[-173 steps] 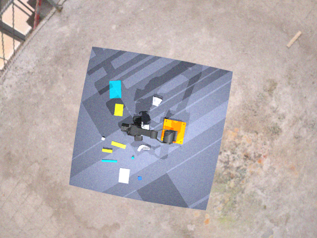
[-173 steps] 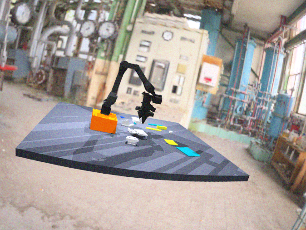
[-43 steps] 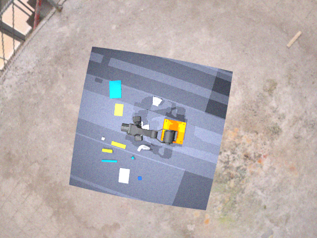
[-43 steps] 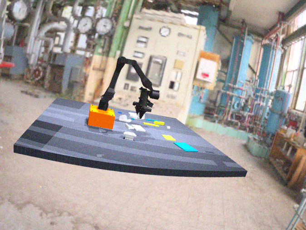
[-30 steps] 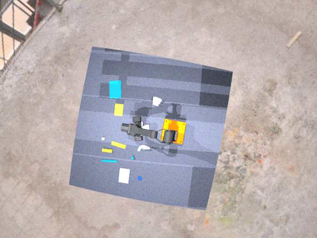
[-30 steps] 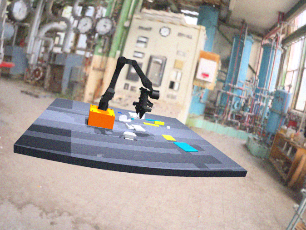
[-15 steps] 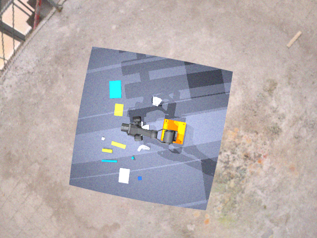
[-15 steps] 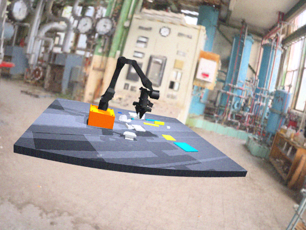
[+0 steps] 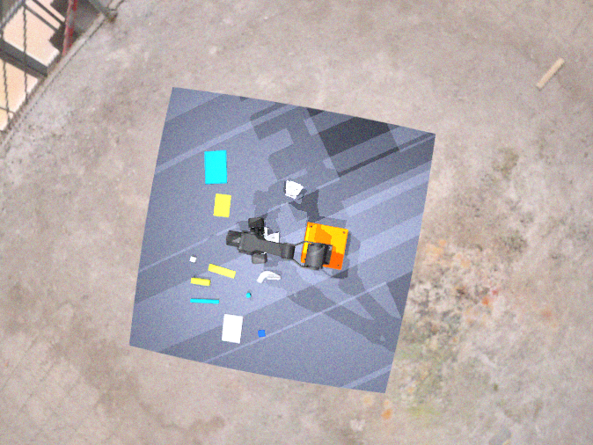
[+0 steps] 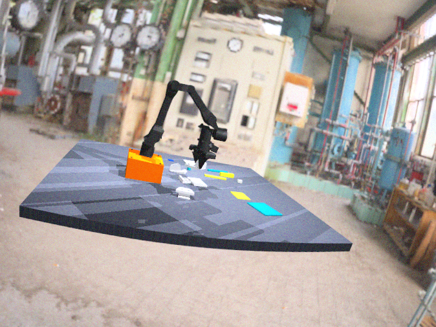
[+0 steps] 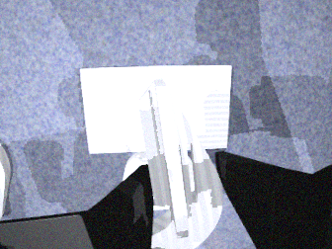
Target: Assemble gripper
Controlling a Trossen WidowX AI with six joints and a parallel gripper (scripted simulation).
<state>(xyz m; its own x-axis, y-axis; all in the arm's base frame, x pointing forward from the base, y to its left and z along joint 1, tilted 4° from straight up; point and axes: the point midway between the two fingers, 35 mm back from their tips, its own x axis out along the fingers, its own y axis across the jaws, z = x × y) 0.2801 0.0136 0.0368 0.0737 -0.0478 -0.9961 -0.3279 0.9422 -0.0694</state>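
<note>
My gripper (image 10: 200, 166) (image 11: 183, 166) points down above the table, shut on a white jaw. The held jaw (image 11: 171, 168) runs lengthwise between the black fingertips. Below it in the wrist view lies the white gripper base (image 11: 111, 111) (image 10: 197, 181) (image 9: 273, 236), a rectangular plate with a rounded part; its pins are hidden or washed out. Another white curved jaw (image 9: 268, 276) (image 10: 176, 168) lies apart on the table, and its edge shows in the wrist view (image 11: 3, 178). The white housing plate (image 9: 293, 188) (image 10: 184, 192) lies separately on the base's other side.
The orange block (image 9: 325, 232) (image 10: 144, 170) carries the arm. A cyan plate (image 9: 215, 167) (image 10: 264, 209), a yellow plate (image 9: 222, 205) (image 10: 240, 195), yellow bars (image 9: 222, 271), a cyan bar (image 9: 204, 301), a white plate (image 9: 232, 328) and a blue cube (image 9: 261, 333) lie around.
</note>
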